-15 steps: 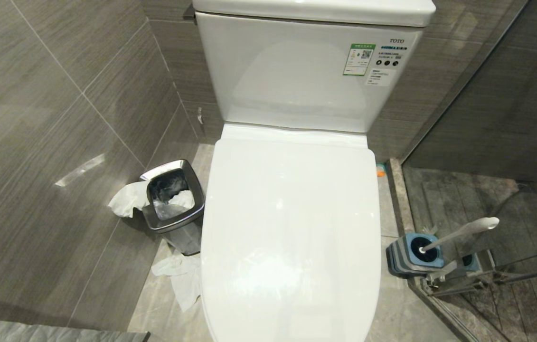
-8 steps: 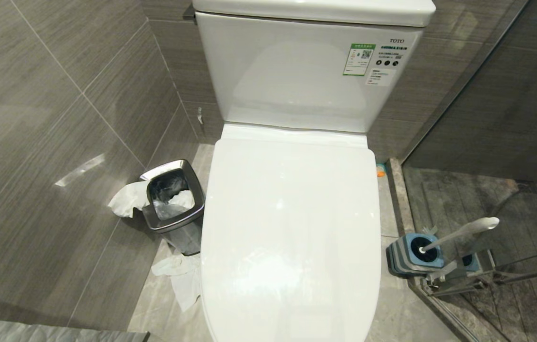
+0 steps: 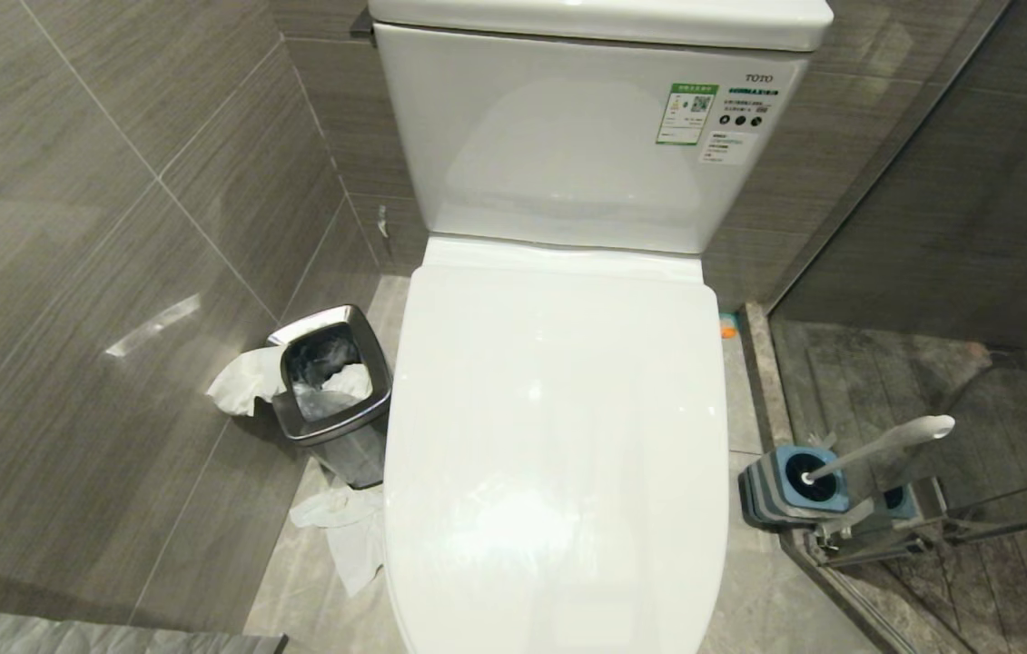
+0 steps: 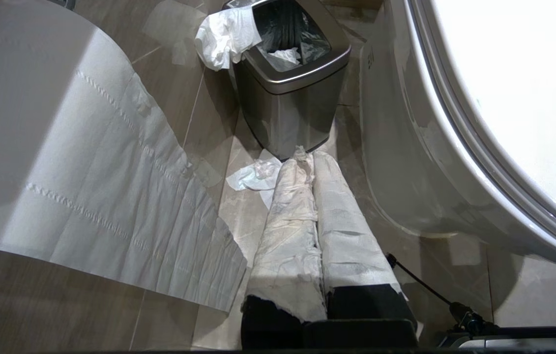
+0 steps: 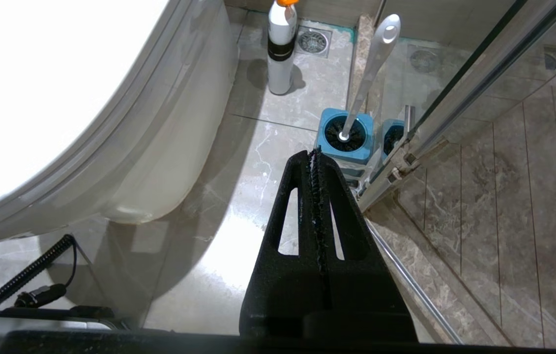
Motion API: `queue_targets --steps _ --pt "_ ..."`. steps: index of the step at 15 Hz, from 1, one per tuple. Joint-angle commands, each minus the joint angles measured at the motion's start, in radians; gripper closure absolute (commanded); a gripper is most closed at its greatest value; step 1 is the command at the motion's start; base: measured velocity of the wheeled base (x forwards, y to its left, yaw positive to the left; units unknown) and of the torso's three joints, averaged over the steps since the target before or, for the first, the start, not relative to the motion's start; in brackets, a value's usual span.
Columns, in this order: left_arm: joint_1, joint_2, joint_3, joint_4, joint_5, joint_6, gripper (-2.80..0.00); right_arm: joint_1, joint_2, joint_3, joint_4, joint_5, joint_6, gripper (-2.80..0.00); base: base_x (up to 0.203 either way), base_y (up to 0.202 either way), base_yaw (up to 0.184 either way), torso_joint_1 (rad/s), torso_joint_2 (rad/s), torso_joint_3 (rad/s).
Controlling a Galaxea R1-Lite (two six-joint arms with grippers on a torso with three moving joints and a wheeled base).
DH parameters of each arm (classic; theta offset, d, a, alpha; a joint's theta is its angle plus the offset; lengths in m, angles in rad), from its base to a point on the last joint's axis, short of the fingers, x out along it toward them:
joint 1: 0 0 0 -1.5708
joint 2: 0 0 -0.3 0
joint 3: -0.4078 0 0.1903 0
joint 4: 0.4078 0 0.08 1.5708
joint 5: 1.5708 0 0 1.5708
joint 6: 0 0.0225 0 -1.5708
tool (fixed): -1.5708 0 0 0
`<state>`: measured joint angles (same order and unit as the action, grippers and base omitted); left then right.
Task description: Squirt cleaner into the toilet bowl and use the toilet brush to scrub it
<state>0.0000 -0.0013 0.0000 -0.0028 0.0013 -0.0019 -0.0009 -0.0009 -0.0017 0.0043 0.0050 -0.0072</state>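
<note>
While the toilet bowl [image 3: 558, 454] sits lidded, left gripper [image 4: 307, 160] and right gripper [image 5: 316, 155] seem clamped empty.

Bin [image 3: 331, 386] left of toilet bowl [image 3: 558, 454] — toilet brush [image 3: 876, 447] right.

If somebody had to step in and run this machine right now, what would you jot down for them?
Left pincer: shut, empty, fingers wrapped in white paper, hanging low beside the steel-rimmed waste bin.
Right pincer: shut, empty, hanging low, pointing at the blue ribbed holder.
White glossy ceramic toilet: lid down, bowl covered.
White-handled toilet brush: standing in its holder on the floor, to the toilet's right, by the glass shower door.
White bottle with an orange cap: on the floor by the toilet; possibly the cleaner, cannot confirm.
Done: nothing.
Left: lift lid, squirt cleaner, scrub.
</note>
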Motion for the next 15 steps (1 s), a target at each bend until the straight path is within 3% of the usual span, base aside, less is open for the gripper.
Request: queue_targets --steps 1,15 --pt "0.000 0.001 0.002 0.000 0.000 -0.001 0.00 -0.001 0.001 0.000 -0.001 0.001 0.000 0.00 0.000 0.000 0.000 0.000 0.00 0.000" --pt "0.000 0.001 0.002 0.000 0.000 0.000 0.00 -0.001 0.001 0.000 0.000 0.000 0.000 0.00 0.000 0.000 0.000 0.000 0.00 0.000"
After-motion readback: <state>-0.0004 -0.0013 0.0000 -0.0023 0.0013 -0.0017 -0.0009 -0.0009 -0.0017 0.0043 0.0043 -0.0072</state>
